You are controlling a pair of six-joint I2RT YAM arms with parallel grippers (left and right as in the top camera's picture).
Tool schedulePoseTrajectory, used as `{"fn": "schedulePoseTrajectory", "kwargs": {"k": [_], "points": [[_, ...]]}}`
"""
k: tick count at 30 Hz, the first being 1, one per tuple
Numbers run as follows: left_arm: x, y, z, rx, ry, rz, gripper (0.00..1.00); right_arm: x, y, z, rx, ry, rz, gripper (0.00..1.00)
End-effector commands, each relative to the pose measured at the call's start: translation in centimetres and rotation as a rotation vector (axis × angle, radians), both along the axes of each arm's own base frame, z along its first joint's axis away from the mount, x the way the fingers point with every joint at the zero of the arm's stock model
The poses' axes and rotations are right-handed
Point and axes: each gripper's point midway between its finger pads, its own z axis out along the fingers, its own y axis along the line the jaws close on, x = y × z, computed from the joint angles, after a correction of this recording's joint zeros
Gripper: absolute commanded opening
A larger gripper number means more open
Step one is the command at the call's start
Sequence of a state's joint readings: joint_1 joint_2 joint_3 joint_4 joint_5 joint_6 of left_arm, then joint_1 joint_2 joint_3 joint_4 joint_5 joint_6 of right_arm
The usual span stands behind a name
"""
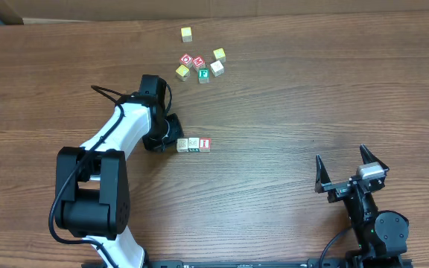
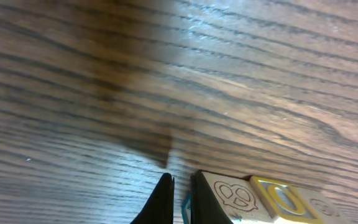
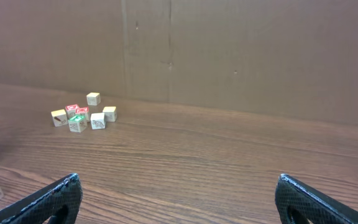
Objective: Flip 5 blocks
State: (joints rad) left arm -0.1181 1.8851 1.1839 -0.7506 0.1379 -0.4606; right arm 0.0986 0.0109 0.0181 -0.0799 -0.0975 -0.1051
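Three blocks lie in a row mid-table: a pale one (image 1: pixel 182 145), a green-printed one (image 1: pixel 194 144) and a red "I" block (image 1: pixel 205 144). My left gripper (image 1: pixel 167 138) is low at the row's left end, shut, with nothing held. In the left wrist view its fingers (image 2: pixel 164 202) stand together, and a block with a pretzel print (image 2: pixel 235 195) rests against the right finger's outer side, a yellow-ringed block (image 2: pixel 284 200) beyond it. A green "F" block (image 1: pixel 203 74) and a pale block (image 1: pixel 217 68) sit in the far cluster. My right gripper (image 1: pixel 342 176) hangs open at front right, empty (image 3: pixel 179 186).
The far cluster also holds two red-topped cubes (image 1: pixel 187 59) (image 1: pixel 199 62) and yellow-topped cubes (image 1: pixel 182 72) (image 1: pixel 219 54), with another yellow one (image 1: pixel 187 33) farther back. The right wrist view shows this cluster (image 3: pixel 79 116) in front of a cardboard wall (image 3: pixel 229 56).
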Motion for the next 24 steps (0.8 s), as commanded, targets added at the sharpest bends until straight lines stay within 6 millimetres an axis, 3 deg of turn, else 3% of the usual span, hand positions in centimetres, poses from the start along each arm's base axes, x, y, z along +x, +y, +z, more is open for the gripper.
{"fn": "schedulePoseTrajectory", "kwargs": {"k": [1,14,18,24], "points": [[-0.2,-0.8,-0.3,-0.030,0.007,-0.022,0.04,0.0,-0.1,-0.3,0.000,0.000,-0.003,1.00],[-0.1,-0.8,-0.3,-0.032,0.003,-0.038,0.04,0.0,-0.1,-0.3,0.000,0.000,-0.003,1.00],[1.1,-0.7,0.4,-0.018,-0.045,-0.074,0.04,0.0,-0.1,-0.3,0.000,0.000,-0.003,1.00],[4.8,-0.9,3.6,0.016,-0.156,-0.085,0.04,0.0,-0.1,-0.3,0.000,0.000,-0.003,1.00]]}}
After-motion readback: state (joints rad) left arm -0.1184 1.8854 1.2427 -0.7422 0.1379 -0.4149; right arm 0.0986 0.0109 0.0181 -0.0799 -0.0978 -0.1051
